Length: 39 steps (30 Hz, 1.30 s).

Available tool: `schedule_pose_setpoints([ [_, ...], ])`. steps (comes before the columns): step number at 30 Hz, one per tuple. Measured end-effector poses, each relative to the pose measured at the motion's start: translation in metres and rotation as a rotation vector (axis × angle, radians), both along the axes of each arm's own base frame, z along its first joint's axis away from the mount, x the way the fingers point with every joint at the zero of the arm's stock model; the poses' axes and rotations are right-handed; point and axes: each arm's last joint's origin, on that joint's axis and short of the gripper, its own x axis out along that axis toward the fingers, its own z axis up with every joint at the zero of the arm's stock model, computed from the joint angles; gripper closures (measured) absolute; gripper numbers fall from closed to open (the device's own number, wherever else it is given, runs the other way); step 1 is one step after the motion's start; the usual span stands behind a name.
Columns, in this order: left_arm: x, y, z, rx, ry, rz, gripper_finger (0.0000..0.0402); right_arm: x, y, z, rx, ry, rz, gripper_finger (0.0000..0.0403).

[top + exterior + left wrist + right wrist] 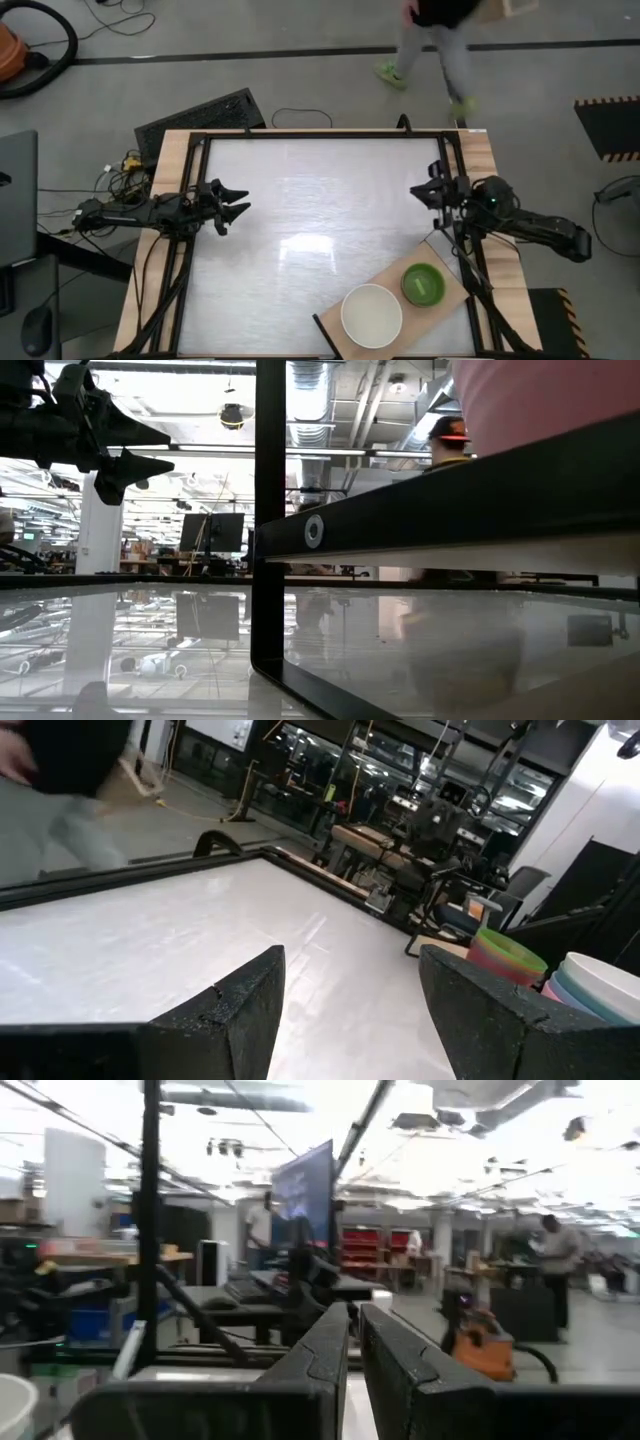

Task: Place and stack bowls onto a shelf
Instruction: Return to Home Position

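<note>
A light-wood shelf (pixel 392 276) lies slantwise at the table's near right. Two stacks of bowls rest on it, one topped by a cream-white bowl (pixel 372 315) and one by a lime green bowl (pixel 423 285). The left wrist view shows the green-topped stack (pixel 508 958) and the white-topped stack (pixel 600 982) from the side, with other colours beneath. My left gripper (pixel 238 205) hovers open at the table's left edge, pointing level across the table. My right gripper (pixel 422 190) hangs shut at the right edge, beyond the shelf, with nothing between its fingers (pixel 330 1355).
The white table top (pixel 310 220) is ringed by a black frame (pixel 320 134). A large dark panel lies beyond the far left corner. A person (pixel 430 40) walks past the far edge. In the low view a black post (pixel 268 510) stands close in front.
</note>
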Motion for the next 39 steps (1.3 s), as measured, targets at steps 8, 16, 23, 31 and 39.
schedule_pose_setpoints([
  [8, 0.000, 0.000, 0.000, 0.002, 0.001, -0.001, 0.0182, -0.016, -0.004, 0.008, 0.037, 0.006, -0.151, 0.0344],
  [16, 0.001, -0.002, -0.001, 0.005, 0.007, -0.065, 0.0182, -0.012, -0.010, -0.013, 0.085, 0.155, -0.206, 0.0344],
  [23, 0.001, -0.002, -0.001, 0.055, 0.023, -0.073, 0.0182, -0.008, -0.017, -0.033, 0.088, 0.173, -0.366, 0.0344],
  [31, 0.001, -0.002, -0.001, 0.167, 0.055, -0.072, 0.0182, -0.008, -0.017, -0.035, 0.092, 0.183, -0.363, 0.0344],
  [39, 0.001, -0.002, -0.001, 0.170, 0.056, -0.072, 0.0182, -0.007, -0.017, -0.042, 0.171, 0.237, -0.348, 0.0344],
])
